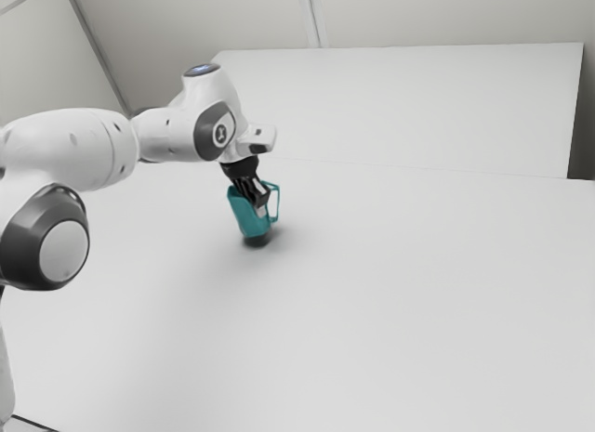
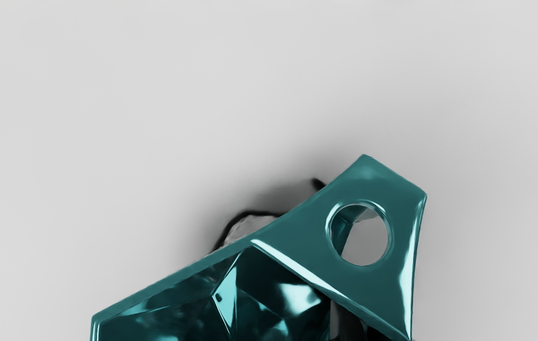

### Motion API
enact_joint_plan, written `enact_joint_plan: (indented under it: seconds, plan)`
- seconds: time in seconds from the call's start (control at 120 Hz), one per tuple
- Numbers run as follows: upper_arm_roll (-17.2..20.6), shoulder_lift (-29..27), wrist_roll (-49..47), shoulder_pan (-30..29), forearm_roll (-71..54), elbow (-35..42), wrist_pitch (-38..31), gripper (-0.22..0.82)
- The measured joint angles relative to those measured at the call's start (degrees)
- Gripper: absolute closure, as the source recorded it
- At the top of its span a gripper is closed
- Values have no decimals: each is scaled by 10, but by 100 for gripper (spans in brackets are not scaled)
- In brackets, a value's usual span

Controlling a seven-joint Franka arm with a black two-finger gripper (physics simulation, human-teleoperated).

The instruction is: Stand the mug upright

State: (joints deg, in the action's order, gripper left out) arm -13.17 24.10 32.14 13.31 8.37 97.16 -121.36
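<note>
Your claw point(image 1: 258, 202) was down at the teal mug point(image 1: 245, 216), but you could not tell whether it was clamped on it. The mug leaned slightly, mouth upward and toward the exterior view's left, its handle point(image 1: 278, 204) on that view's right. Its base was low over the bench point(image 1: 372, 311); contact was unclear.

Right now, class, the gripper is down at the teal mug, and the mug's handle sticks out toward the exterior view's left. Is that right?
Not quite: the handle sticks out toward the exterior view's right, as the exterior view shows. The rest stands: the gripper is down at the teal mug.
</note>
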Motion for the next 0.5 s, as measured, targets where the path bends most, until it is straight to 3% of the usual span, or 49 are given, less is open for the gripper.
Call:
enact_joint_plan:
  seconds: [0.217,0.5]
  plan:
    - [-2,9,-44,23,-22,4,-66,79]
    - [-2,30,-89,28,-26,4,-96,79]
